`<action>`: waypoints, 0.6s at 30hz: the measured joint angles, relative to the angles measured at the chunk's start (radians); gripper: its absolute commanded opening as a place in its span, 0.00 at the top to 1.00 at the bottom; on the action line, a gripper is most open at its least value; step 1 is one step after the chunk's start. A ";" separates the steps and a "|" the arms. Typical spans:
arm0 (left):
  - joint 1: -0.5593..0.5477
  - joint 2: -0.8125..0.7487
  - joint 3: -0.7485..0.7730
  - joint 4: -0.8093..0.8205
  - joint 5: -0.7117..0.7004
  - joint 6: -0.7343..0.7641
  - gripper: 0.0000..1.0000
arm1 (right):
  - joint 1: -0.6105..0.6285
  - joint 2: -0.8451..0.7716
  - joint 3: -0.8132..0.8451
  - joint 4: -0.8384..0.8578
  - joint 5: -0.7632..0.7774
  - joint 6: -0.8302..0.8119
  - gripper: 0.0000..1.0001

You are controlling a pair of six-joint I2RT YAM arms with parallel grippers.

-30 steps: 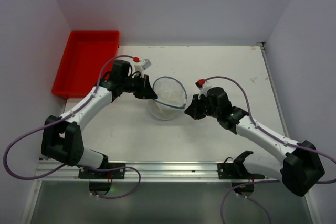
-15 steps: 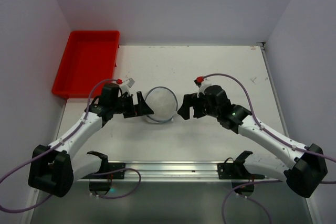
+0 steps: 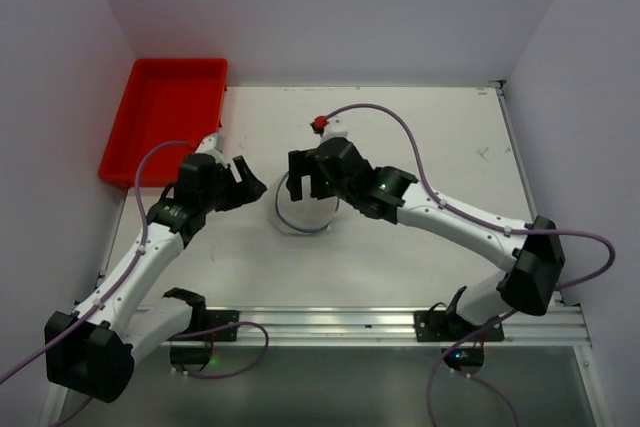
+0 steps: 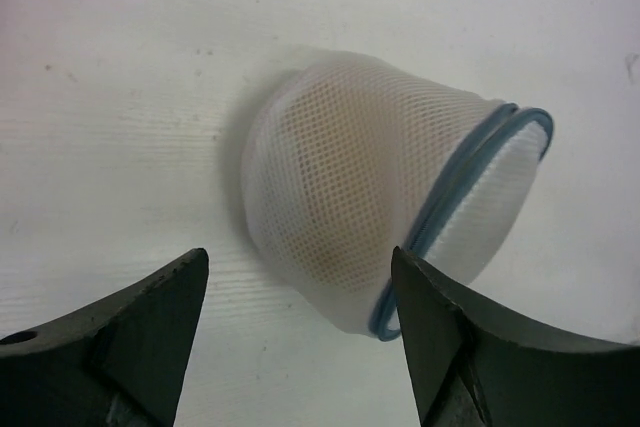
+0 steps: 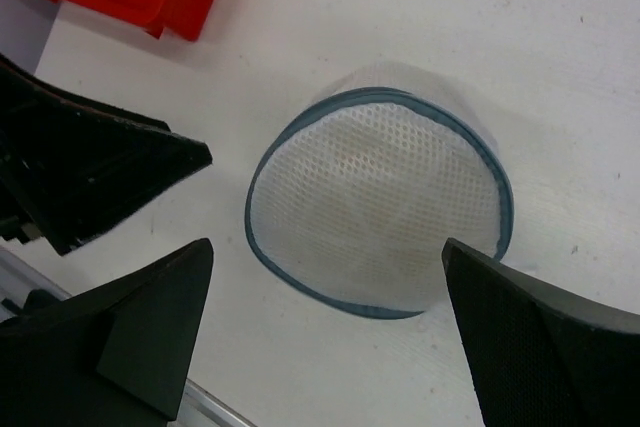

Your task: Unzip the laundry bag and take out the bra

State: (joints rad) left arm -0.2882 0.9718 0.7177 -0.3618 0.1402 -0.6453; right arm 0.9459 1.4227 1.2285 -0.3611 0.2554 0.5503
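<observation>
Laundry bag (image 4: 370, 207) lies loose, left fingers (image 4: 150, 337) and right fingers (image 5: 540, 337) spread nearby.

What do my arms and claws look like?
The left arm and right arm have white links and black joints. The left claw and right claw are black, with two wedge-shaped fingers each. A purple cable loops along each arm; a red tab marks the right wrist.

Robot lab test cell, plain white enclosure walls (image 3: 330, 7), bare white surface (image 3: 430, 147), left arm (image 3: 135, 262) and right arm (image 3: 470, 230) bolted to an aluminium rail (image 3: 320, 319), red plastic tray (image 3: 165, 112).
</observation>
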 measured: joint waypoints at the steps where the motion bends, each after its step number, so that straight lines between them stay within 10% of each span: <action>1: 0.001 0.006 -0.001 -0.010 -0.026 0.000 0.24 | 0.017 0.050 0.057 -0.018 0.034 0.011 0.01; 13: 0.001 0.318 -0.119 0.184 -0.080 -0.088 0.49 | 0.084 0.447 0.457 -0.262 0.286 0.115 0.01; 18: 0.001 0.471 -0.122 0.314 -0.080 -0.149 0.64 | 0.084 0.473 0.462 -0.329 0.333 0.142 0.22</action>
State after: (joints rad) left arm -0.2871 1.4429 0.5961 -0.0475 0.0601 -0.7944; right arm 1.0302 1.8957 1.6909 -0.6903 0.5888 0.6922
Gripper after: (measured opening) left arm 0.419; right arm 0.884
